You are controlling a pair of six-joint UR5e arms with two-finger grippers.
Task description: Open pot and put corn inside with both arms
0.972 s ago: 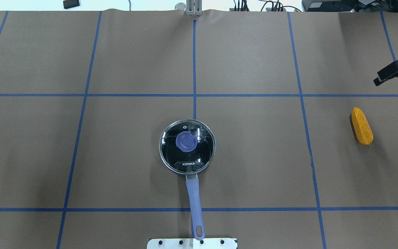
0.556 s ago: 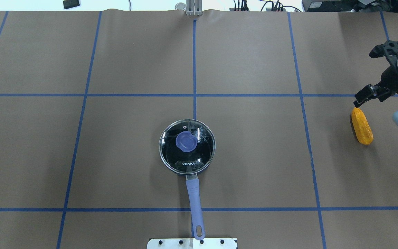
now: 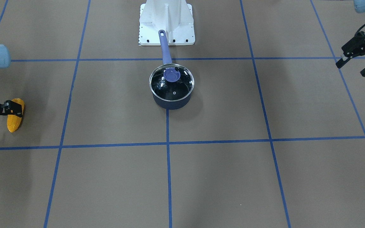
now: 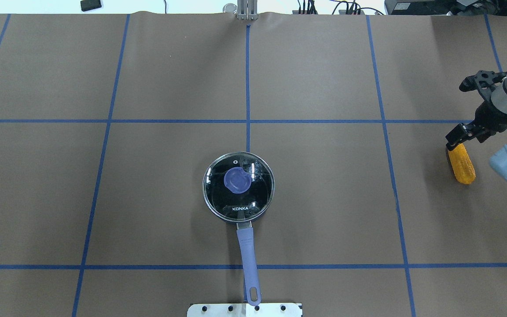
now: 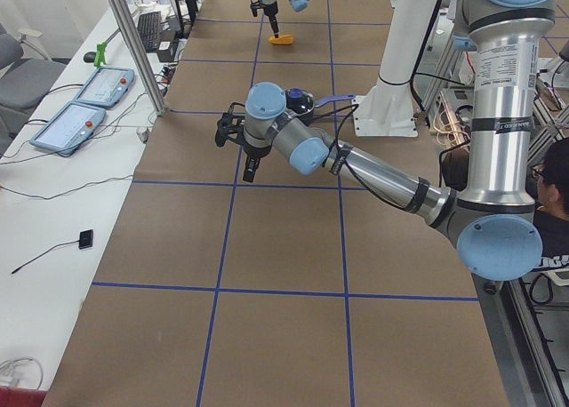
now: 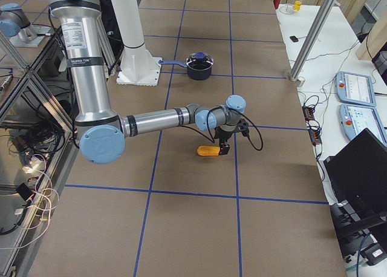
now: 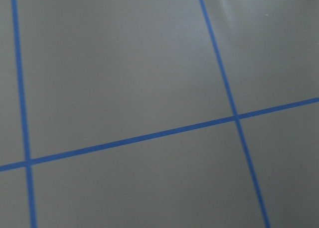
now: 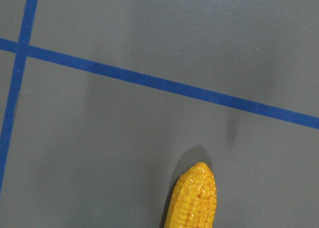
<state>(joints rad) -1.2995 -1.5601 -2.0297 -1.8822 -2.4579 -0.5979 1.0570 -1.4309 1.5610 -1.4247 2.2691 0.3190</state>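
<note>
Pot [image 4: 238, 186] lidded, mid-desk [image 4: 324, 220]. Corn [image 4: 461, 165] flat near desk's right end. Right tool [image 4: 453, 140] spread, just above corn's far tip. Left tool [image 3: 351, 70] spread, well apart from pot.

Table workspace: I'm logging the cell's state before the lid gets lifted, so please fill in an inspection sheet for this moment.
Surface: table under brown cover with a blue tape grid, lying flat.
Job's things: pot mid-table, lid on, handle pointing toward the robot's base; corn lying flat on the robot's right side.
Clutter: nothing seen.
Grippers: right gripper looks open, close above the corn, not gripping it; left gripper open, empty, over the table's left part.
Cables: black wrist cable loops beside the right gripper.
Surroundings: two teach pendants on the side bench; a person behind the robot.
</note>
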